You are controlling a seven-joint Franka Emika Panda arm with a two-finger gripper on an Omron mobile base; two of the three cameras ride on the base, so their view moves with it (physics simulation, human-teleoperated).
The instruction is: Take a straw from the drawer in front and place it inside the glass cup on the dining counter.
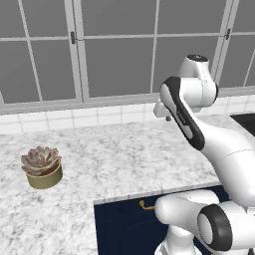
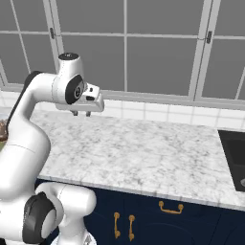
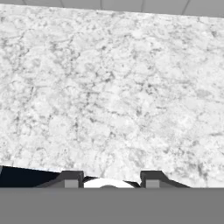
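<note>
- The white arm's two-finger gripper [image 2: 81, 114] hangs above the white-grey speckled marble worktop [image 2: 153, 148], its jaws pointing down, well clear of the surface.
- In the hand view the two dark fingertips [image 3: 69, 179] stand apart with bare marble between them; the jaws are released and grasp nothing.
- The dark navy-blue drawer [image 1: 130, 219] with its small brass handle [image 1: 145, 204] sits below the worktop's front edge, lower than the jaws and nearer the robot's base; part of it is hidden by the arm.
- A second brass handle [image 2: 171, 207] shows on the navy cabinet front further right, with two vertical brass door handles [image 2: 123, 226] beside it.
- A tan pot with a pinkish succulent [image 1: 42, 167] stands on the worktop well to the left of the jaws.
- Marble lies open all round the jaws, bounded behind by the white tiled backsplash [image 2: 158, 112] and windows, and on the right by a dark sink [image 2: 235, 158].
</note>
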